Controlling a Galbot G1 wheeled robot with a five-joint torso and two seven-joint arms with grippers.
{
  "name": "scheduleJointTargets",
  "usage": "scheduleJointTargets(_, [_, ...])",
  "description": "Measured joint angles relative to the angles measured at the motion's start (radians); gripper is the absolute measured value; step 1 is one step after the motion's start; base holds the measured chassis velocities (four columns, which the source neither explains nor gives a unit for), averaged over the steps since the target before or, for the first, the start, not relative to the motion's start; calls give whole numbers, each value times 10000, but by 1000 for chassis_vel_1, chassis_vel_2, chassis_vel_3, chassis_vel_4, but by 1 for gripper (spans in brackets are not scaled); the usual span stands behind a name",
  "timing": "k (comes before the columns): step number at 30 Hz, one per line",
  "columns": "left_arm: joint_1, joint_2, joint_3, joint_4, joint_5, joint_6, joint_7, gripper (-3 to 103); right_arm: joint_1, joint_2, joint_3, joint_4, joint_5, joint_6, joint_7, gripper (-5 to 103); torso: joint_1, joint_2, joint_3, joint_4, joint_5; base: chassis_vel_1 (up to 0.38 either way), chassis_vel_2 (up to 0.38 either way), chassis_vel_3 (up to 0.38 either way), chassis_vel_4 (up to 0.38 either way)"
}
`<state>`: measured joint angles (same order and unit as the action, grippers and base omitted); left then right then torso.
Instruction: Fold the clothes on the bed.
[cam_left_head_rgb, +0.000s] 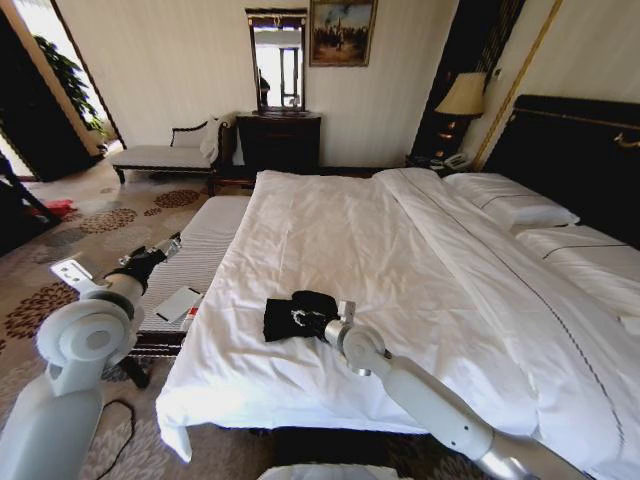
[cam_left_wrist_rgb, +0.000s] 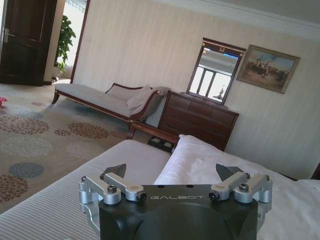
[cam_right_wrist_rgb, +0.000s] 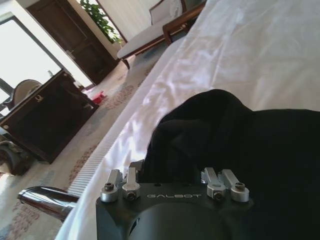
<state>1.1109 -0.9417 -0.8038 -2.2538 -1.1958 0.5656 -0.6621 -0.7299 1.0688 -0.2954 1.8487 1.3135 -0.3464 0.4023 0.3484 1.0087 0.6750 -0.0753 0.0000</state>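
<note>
r gripper (cam_left_head_rgb: 322, 322) in bunched black tee (cam_left_head_rgb: 290, 312) on bed (cam_left_head_rgb: 420, 260)

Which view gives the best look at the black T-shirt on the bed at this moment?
The head view: the black T-shirt lies bunched on the white bed near its foot, whole outline visible, with the right gripper at it. The right wrist view shows the T-shirt only as a close dark mass of fabric. The left wrist view looks across the room instead.
</note>
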Motion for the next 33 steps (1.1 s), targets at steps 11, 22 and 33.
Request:
scheduleJointTargets(11, [134,39,-94,21,105,-34,7,100,562,699,-569,-614,-336,358,-491,85,0,0,0,3,0,0,0,0,0])
scheduleJointTargets(22, [145,16,8,107,150,-112,142,100,488,202,202,-471,-527,627,-459,100,0,0,0,1,1,0,0,0,0])
scheduleJointTargets(33, [1268,166,209,402,1132,-351,1631,100,-1242,-1019,3174,103,-3065,1529,-497,100,0,0,-1,-1,2,0,0,0,0])
